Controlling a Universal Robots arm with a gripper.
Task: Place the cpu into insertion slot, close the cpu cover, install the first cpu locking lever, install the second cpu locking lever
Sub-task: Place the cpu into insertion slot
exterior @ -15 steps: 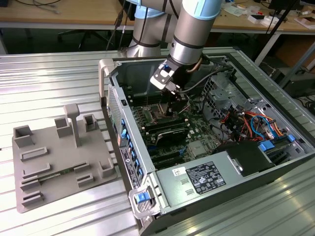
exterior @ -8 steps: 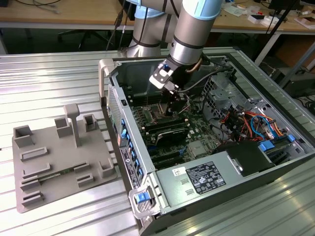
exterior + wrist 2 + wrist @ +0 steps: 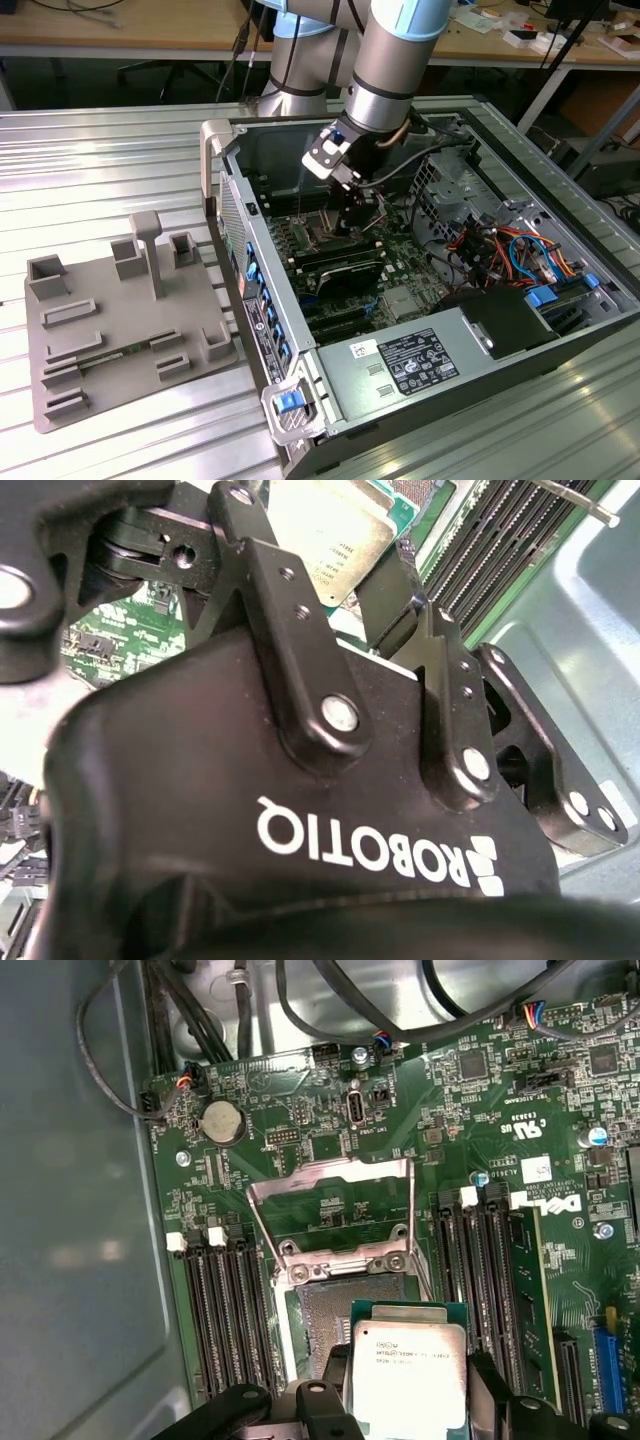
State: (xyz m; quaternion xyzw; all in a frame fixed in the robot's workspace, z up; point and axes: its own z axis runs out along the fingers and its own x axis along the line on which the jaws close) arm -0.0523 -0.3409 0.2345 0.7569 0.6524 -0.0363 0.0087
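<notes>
- Black gripper point(image 3: 322, 538) links sat right against the lens in the second wrist view, with the fingers closed on the cpu point(image 3: 410, 1368) by two opposite edges. What worried you?
- Alignment. The chip hung over the part of the insertion slot point(image 3: 330, 1310) nearest the fingers, not squarely above it. If it went down skewed or tilted, I judged it could bend the socket contacts, or a corner could ride up on the silver rim.
- And the cpu cover point(image 3: 330, 1173)?
- It was raised, beyond the slot from the fingertips and apart from the chip. A weak pinch could also let the chip drop.
- What couldn't you make out?
- Whether the chip touched the slot, because it hid the near half. The finger pads were cut off too.
</notes>
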